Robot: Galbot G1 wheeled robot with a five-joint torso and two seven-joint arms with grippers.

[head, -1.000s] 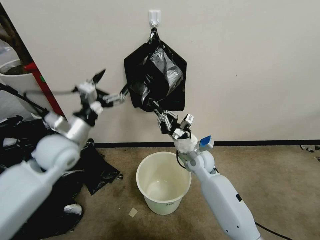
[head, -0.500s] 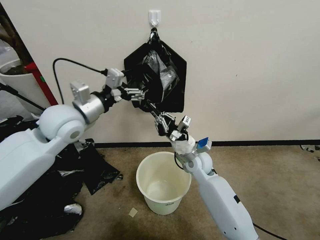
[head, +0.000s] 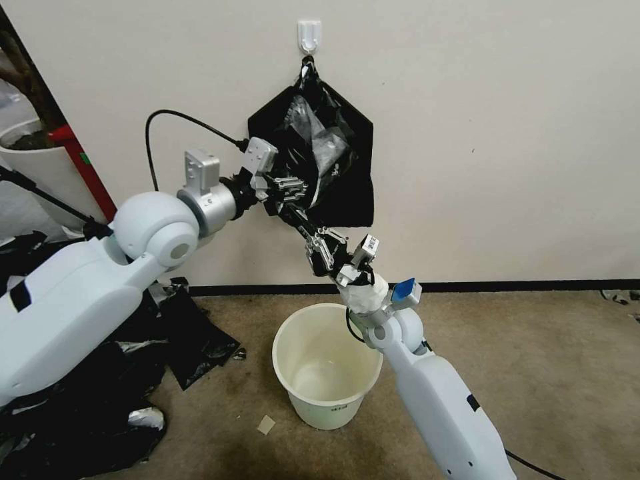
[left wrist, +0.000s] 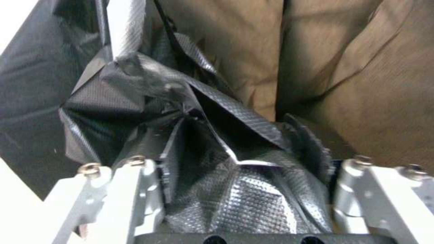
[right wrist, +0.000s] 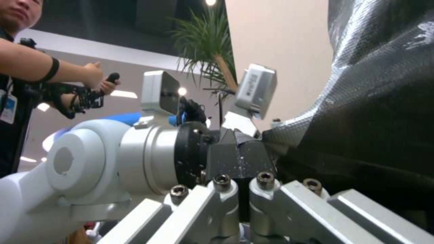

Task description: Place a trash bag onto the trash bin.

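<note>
Right gripper (head: 313, 235): raised above the trash bin (head: 327, 363), pressed together on a stretched lower corner of the trash bag (head: 313, 150).
Left gripper (head: 300, 188): at the bag's lower left edge, jaws spread with film bunched between them, not visibly clamped.
Trash bin: cream-white, upright on the carpet below the bag, empty, unlined.
Trash bag: glossy black film, hanging from a white wall hook (head: 309, 35) against a flat matte black pack (head: 357, 193).
Step, judged: drawing the bag free. Next calls for the left gripper to clamp, then pulling away from the wall.
</note>
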